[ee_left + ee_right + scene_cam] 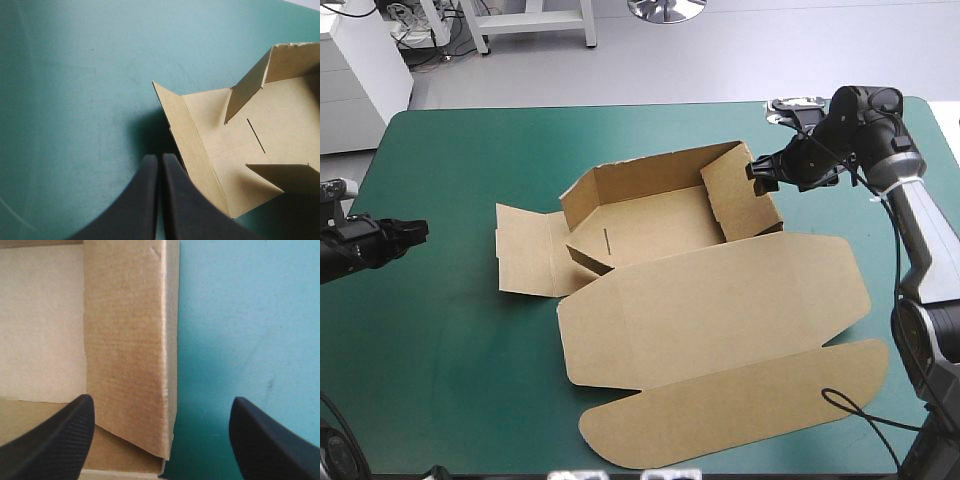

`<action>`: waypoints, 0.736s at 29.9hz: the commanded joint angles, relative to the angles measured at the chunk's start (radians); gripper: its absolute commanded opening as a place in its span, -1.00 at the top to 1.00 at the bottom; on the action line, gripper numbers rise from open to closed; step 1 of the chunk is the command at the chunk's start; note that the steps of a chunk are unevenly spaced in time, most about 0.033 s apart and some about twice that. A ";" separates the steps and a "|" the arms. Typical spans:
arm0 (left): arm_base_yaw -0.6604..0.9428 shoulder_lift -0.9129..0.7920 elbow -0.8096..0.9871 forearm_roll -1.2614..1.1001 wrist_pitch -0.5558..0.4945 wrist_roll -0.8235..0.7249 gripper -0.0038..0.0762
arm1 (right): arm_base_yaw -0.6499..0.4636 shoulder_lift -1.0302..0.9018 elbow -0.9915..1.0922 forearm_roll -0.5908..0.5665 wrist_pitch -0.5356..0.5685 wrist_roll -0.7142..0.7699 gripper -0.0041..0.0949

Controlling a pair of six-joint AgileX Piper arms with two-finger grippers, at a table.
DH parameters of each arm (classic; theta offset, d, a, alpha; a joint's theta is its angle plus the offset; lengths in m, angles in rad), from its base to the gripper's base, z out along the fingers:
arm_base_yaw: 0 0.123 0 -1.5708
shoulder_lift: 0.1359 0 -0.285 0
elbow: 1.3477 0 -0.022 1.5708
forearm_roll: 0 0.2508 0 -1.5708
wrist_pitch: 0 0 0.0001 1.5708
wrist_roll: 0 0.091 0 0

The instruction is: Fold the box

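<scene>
The brown box (660, 225) lies mid-table as an open tray: back and right walls stand up, the left flap (525, 250) lies flat, and the wide lid (720, 320) spreads toward the front. My right gripper (760, 172) is open just above the raised right wall (130, 350), one finger over the tray's inside, the other over the teal-green cover. My left gripper (417, 232) is shut near the table's left edge, apart from the box. In the left wrist view that gripper (159, 159) points at the left flap (200, 150), a short way ahead.
The lid's rounded tuck flap (740, 410) reaches close to the table's front edge. A small inner tab (588, 258) stands tilted inside the tray's left end. Bare teal-green cover (440, 350) lies at the front left and along the back.
</scene>
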 commanded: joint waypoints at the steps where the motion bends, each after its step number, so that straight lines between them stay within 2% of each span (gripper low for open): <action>1: 0.003 -0.025 -0.026 -0.064 0.005 0.002 0.88 | -0.002 -0.023 0.006 0.012 0.012 -0.016 -0.48; 9: 0.003 -0.025 -0.026 -0.064 0.013 0.002 0.88 | 0.002 0.073 0.027 0.075 0.012 -0.038 -0.44; 17: 0.003 -0.025 -0.026 -0.071 0.025 0.002 0.89 | 0.030 0.118 0.027 0.051 0.012 -0.038 -0.40; 18: 0.003 -0.025 -0.026 -0.071 0.025 0.002 0.89 | 0.030 0.119 0.027 0.051 0.012 -0.038 -0.33; 20: 0.003 -0.025 -0.026 -0.071 0.027 0.002 0.89 | 0.030 0.119 0.025 0.039 0.012 -0.038 -0.06; 22: 0.003 -0.025 -0.026 -0.071 0.027 0.002 0.89 | 0.030 0.117 0.025 0.028 0.012 -0.052 0.44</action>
